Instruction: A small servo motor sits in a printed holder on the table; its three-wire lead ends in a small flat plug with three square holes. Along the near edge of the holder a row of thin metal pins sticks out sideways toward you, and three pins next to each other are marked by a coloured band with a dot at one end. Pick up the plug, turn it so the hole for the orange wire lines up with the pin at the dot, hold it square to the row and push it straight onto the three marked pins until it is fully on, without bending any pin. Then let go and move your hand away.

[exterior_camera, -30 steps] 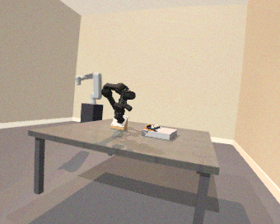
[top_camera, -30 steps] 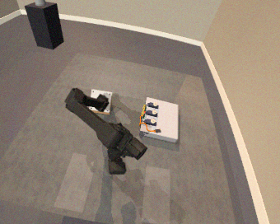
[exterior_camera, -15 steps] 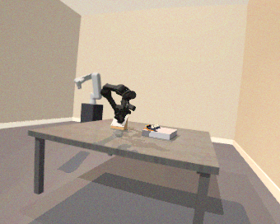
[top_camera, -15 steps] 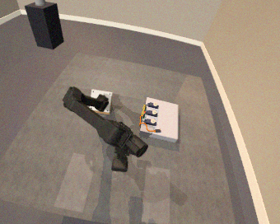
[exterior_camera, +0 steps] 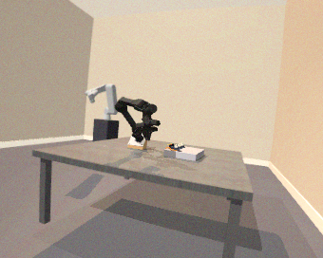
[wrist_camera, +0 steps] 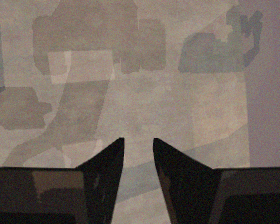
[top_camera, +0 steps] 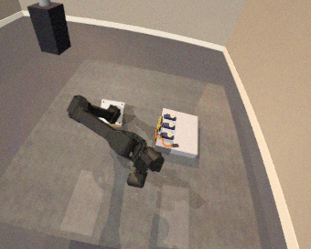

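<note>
The white holder (top_camera: 186,133) (exterior_camera: 191,153) sits on the table, with several dark servo motors (top_camera: 168,125) in a row on its left part. An orange lead (top_camera: 162,137) curves from the servos to a small dark piece (top_camera: 175,146), apparently the plug, resting on the holder near its front edge. Pins, coloured band and dot are too small to make out. My gripper (exterior_camera: 158,126) (wrist_camera: 138,143) is partly open, with nothing between its fingertips. It hangs in the air above the table, to the left of the holder in the top and exterior views. The wrist view shows neither holder nor plug.
The arm's white base plate (top_camera: 120,104) stands on the table (top_camera: 49,183) (exterior_camera: 104,158) left of the holder. A black pedestal (top_camera: 49,29) (exterior_camera: 105,130) with a pale arm (exterior_camera: 110,99) stands beyond the table. Shadows cross the table top.
</note>
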Available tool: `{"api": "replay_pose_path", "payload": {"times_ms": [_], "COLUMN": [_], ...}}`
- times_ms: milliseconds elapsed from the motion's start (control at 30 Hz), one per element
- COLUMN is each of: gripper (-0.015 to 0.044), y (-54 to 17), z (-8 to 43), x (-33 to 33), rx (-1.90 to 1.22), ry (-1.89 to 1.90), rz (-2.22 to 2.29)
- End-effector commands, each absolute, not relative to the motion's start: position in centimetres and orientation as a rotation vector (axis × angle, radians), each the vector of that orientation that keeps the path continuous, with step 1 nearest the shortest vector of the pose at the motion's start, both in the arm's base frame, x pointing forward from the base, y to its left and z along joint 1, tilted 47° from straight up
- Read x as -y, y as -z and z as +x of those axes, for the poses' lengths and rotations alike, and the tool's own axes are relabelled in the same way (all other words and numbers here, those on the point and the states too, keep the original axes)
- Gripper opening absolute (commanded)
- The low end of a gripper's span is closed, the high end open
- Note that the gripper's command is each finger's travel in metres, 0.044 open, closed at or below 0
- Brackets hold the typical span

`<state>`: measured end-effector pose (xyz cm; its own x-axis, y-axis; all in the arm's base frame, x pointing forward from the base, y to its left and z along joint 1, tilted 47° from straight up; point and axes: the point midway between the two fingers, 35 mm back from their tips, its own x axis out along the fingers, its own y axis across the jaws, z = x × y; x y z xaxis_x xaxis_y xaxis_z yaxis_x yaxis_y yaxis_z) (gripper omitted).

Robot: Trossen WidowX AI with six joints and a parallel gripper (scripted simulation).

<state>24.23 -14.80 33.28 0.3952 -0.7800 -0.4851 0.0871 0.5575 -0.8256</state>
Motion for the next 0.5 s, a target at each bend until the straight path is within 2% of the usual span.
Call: {"api": "replay_pose_path", "payload": {"times_ms": [0,467], "gripper": [0.0115,0.0115], "y": [-32.8,-32.0], "z": [25.0,27.7], "x": [14.3,12.2], "rx": [-0.966,-0.739], "ry": [0.619,0.557], "rz": [-0.769,-0.607]}}
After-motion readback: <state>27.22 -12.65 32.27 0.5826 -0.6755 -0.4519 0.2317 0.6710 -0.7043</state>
